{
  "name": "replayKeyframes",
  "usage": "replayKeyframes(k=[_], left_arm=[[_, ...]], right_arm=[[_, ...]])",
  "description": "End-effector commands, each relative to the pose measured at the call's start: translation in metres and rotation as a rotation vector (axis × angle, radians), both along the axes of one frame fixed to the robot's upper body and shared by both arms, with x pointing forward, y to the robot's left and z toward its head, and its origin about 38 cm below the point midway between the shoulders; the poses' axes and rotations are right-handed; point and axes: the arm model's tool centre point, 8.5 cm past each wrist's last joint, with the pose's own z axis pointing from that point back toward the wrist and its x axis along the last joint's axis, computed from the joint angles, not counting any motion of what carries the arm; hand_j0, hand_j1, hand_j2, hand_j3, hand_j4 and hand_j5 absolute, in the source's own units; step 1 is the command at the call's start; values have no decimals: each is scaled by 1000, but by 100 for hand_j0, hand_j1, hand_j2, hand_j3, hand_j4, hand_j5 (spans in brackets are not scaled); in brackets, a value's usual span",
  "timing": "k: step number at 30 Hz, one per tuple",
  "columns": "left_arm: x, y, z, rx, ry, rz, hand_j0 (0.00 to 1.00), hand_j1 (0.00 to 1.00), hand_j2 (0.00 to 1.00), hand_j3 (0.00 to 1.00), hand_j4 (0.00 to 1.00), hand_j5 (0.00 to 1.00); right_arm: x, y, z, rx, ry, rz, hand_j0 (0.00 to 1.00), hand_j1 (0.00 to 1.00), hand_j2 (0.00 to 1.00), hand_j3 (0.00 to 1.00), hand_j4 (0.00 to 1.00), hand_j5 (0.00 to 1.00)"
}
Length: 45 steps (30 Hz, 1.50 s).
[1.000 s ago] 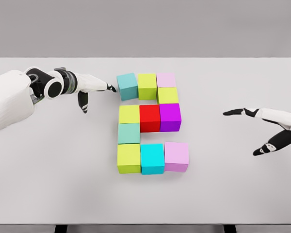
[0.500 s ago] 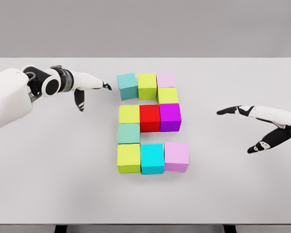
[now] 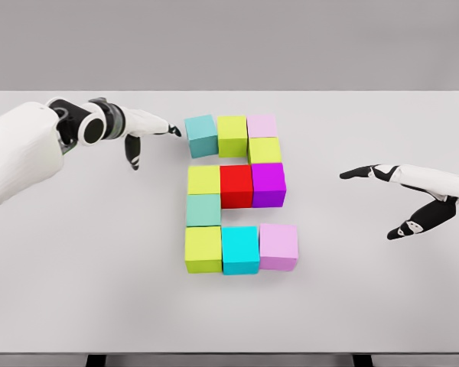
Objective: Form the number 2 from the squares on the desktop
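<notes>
Blocks [image 3: 233, 195] sit mid-surface, basically a 2 already. Our left robot hand [image 3: 145, 131] points open-fingered, empty, at the teal block [image 3: 201, 136], probably to nudge it square; right robot hand [image 3: 402, 200] hovers open, empty.
</notes>
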Motion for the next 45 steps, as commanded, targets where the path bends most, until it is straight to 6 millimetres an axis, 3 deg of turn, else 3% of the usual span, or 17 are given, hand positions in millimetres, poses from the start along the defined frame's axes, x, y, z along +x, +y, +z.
replayKeyframes(k=[1,13,45], left_arm=[[1,-2,-1,1,1,1,100,100,100,100,100,100],[5,-4,-4,4,5,12,100,100,100,100,100,100],[9,-13,-6,-1,10,13,100,100,100,100,100,100]], right_arm=[[0,0,1,7,2,-4,100,100,100,100,100,100],[3,-6,-2,5,5,-26,100,100,100,100,100,100],[2,1,-4,20,5,-9,100,100,100,100,100,100]])
